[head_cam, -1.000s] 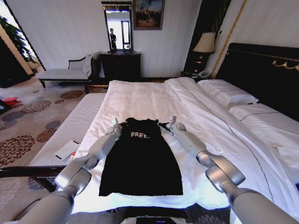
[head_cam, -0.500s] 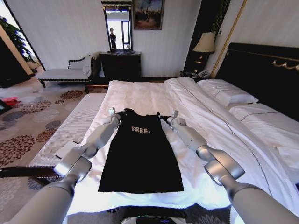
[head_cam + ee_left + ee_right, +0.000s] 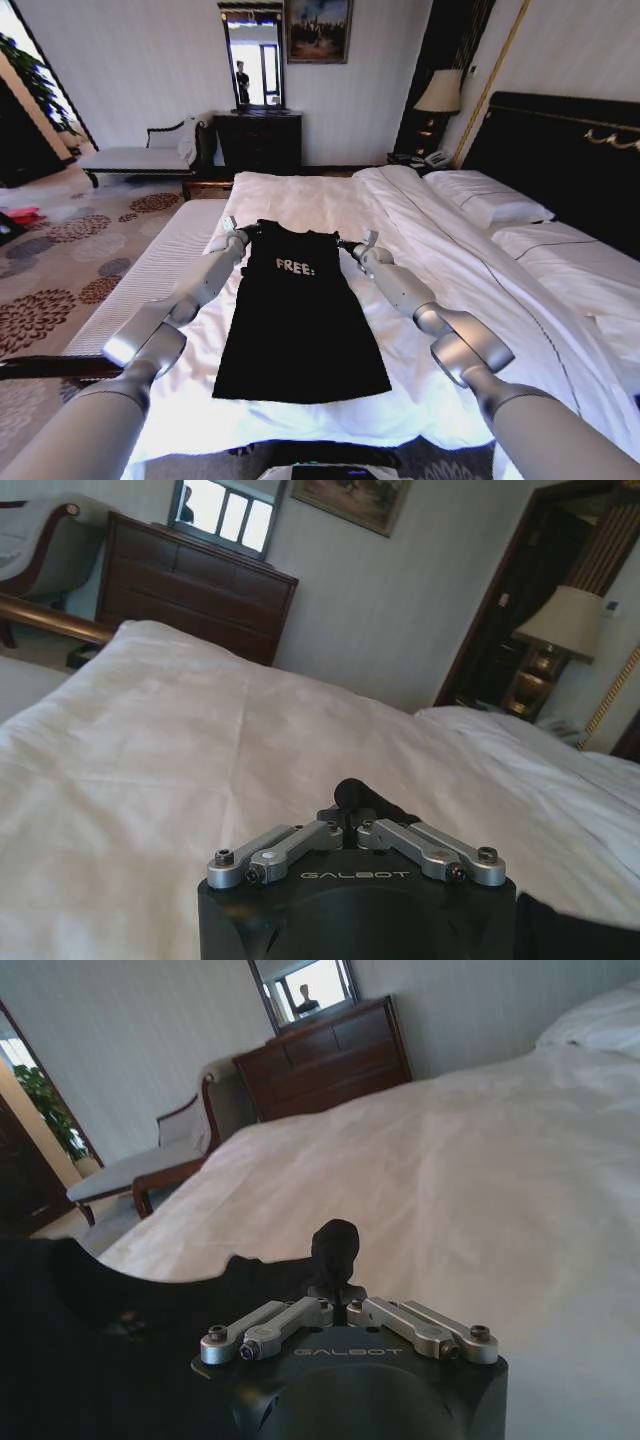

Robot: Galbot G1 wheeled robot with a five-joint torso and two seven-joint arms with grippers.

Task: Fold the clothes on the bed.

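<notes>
Bright daylit room, white bed (image 3: 300,200) glaring near washed out, black T-shirt (image 3: 300,320) losing fold detail, wide-angle bending at head-view edges, wrist-view foregrounds soft

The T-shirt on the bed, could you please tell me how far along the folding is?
Done: the black T-shirt lies on the white bed with both sleeves tucked in, the body spread at full width. In hand: the left tool and right tool each pinch a shoulder corner at the collar end, fabric bunched between their fingers. Left: it is at full length, so no end-to-end fold shows yet.
</notes>
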